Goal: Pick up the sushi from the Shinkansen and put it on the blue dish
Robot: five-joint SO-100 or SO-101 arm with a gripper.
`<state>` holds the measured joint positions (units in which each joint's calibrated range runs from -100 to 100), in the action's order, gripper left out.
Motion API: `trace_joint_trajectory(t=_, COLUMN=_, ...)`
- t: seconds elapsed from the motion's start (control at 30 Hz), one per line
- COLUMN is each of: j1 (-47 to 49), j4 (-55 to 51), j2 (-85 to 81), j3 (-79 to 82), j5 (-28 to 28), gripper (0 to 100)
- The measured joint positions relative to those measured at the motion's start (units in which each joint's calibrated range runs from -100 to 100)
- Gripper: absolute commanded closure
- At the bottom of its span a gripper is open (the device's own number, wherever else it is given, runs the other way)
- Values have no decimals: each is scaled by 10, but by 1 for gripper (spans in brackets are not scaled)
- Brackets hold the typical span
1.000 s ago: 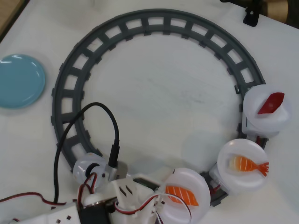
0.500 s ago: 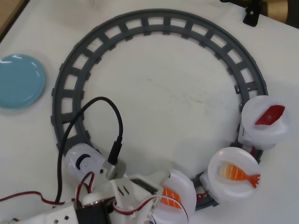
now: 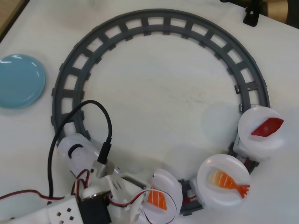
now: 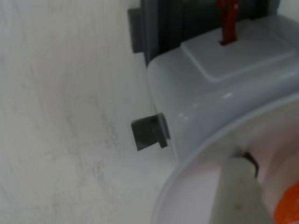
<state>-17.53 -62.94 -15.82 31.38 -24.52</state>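
No readable writing anywhere. Overhead view, left to right: glossy light blue round dish [image 3: 19, 80] far left, close beside grey plastic ring track [image 3: 161, 21]. White two-finger gripper [image 3: 148, 201] near bottom, spread around orange striped salmon nigiri sushi [image 3: 158, 199] on round white plate [image 3: 169, 184]; long axis running near-to-far. White plastic train car [image 4: 219, 93] in wrist view.

Open tabletop [image 3: 159, 93] inside the grey track ring [image 3: 154, 21], bare table around the blue dish [image 3: 19, 80], black cable [image 3: 100, 126] looped over the track's left side.
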Motion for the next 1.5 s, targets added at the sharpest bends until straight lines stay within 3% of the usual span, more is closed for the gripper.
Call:
trace_joint_trajectory(t=0.13, j1=8, j4=0, j2=0, j3=0, j5=0, gripper=93)
trace_joint_trajectory(t=0.33, j1=10, j4=0, j2=0, j3=0, j5=0, gripper=97)
trace_joint_trajectory(t=0.83, j1=109, j4=0, j2=0, j3=-118, j5=28, gripper=97)
trace_joint_trajectory(t=1.03, j1=222, j4=0, j2=0, j3=-154, j5=65, gripper=97)
trace_joint_trajectory(t=1.5, j1=593, j4=0, j2=0, j3=-154, j5=146, gripper=97)
